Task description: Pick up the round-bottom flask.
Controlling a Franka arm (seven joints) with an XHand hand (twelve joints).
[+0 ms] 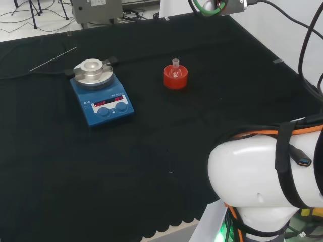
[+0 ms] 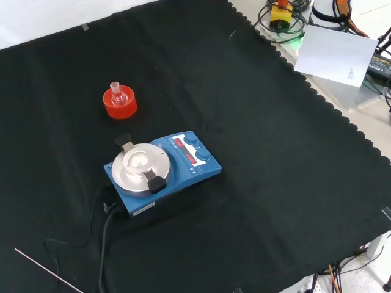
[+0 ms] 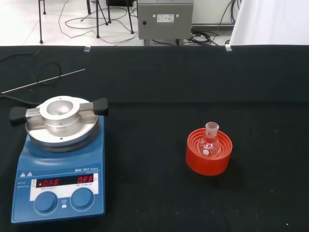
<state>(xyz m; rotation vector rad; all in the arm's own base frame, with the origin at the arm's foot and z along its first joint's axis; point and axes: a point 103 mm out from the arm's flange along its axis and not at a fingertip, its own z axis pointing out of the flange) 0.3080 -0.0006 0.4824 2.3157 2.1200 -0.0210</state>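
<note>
Ahead of my wrist, the round-bottom flask [image 3: 209,143] sits upright in its red stand [image 3: 208,157] (whether my fingers are open, I cannot tell).

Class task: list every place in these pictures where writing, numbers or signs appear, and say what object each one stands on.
Blue stirrer plate, front panel: two red lit displays, a line of white print above them and small triangle signs; not transcribed here.
White sheet beside the cloth: a small mark, too small to read.
Round-bottom flask and red stand: no print visible.
</note>
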